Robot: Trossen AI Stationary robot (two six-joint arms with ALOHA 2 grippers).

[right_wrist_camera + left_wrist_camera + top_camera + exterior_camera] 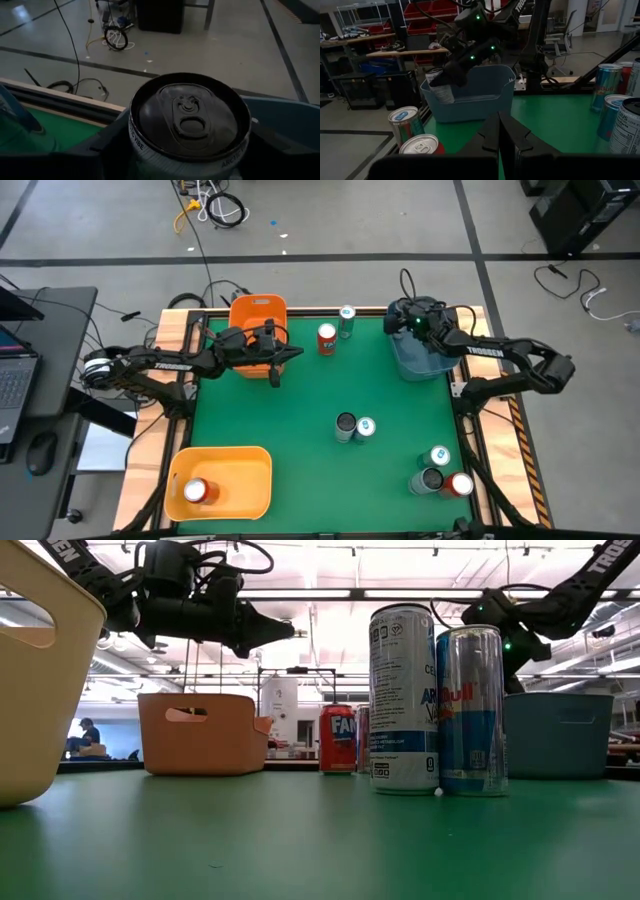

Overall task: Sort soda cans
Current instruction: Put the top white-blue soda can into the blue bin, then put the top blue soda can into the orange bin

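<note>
**One can held over the blue bin, eight more to account for**

Item: held can [187, 120]. A cylinder of thin metal with pale printed sides and a dark lid with a pull-tab. Its rim is rolled and smooth.

Position: between the fingers of the right gripper [415, 320], which close on its sides just below the rim. In the left wrist view the can hangs at rim level of the blue bin [410, 367], with its lower part inside the walls.

Key relation: the can's long axis stands close to upright and the bin's floor lies directly beneath it. By my judgement the coming move needs only a release or a short lowering, with no sideways travel. A round, slick can dropped off-axis may tip and roll inside the bin.

Blue bin: moulded plastic with matte, slightly flared walls, at the table's far right corner.

Left gripper [274, 370]: fingers pressed together and holding nothing. It is by the orange bin [258, 308], well apart from the blue bin, so the right arm is much the nearer.

Other cans, all upright:
- A red can [327, 338] and a blue-and-silver can [347, 318] near the far edge.
- A pair [355, 427] at mid-table, touching or nearly so.
- A cluster of three [440, 475] at the near right.
- One red can [196, 491] in the yellow bin [240, 455].

Surface: a flat green table [280, 420].
</note>
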